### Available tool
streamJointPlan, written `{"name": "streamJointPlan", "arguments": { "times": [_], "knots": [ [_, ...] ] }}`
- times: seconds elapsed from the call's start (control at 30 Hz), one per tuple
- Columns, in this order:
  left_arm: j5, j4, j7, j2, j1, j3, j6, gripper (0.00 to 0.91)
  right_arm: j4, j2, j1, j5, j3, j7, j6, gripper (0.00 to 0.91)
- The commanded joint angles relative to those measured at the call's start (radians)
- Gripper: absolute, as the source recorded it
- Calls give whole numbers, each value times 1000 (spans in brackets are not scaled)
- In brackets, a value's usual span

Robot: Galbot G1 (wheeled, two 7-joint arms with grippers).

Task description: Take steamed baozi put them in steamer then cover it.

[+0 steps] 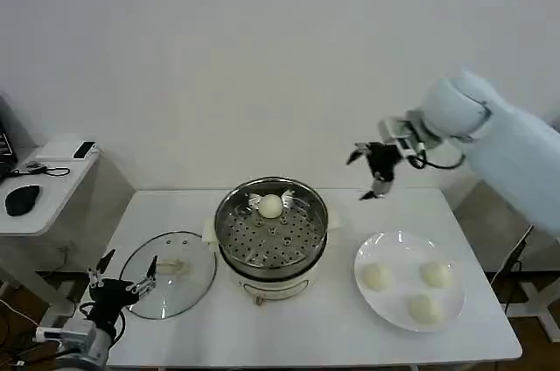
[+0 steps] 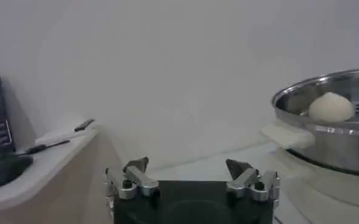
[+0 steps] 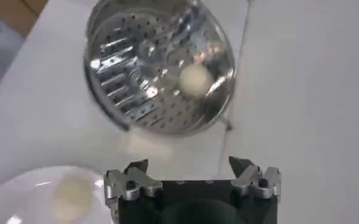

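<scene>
Head view: the table carries, from large to small, the steamer at centre with one bun in it, a white plate on its right where three buns are left, and the glass cover flat on the steamer's left. The right gripper is held high behind the plate, fingers spread wide and empty, so the buns lie below and nearer the robot. The left gripper is parked, open, beside the cover.

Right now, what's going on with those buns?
Right gripper open, empty, above table. Left gripper open near cover. One baozi in steamer; three on plate.
</scene>
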Motion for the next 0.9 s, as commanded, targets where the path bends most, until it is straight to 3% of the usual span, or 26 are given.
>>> {"name": "streamJointPlan", "arguments": {
  "times": [0.03,0.23,0.43,0.9],
  "knots": [
    [1,-5,-1,1,1,3,-1,907,53,-132,-87,31,15,-22,-93,907],
    [1,-16,-1,-4,9,3,1,907,53,-128,-251,-55,65,-16,-83,907],
    [2,-6,-3,-5,14,3,-1,907,28,-83,-299,-120,36,6,-65,907],
    [1,28,-6,-6,1,1,-2,907,-57,26,-335,-152,-9,60,-76,907]
  ]
}}
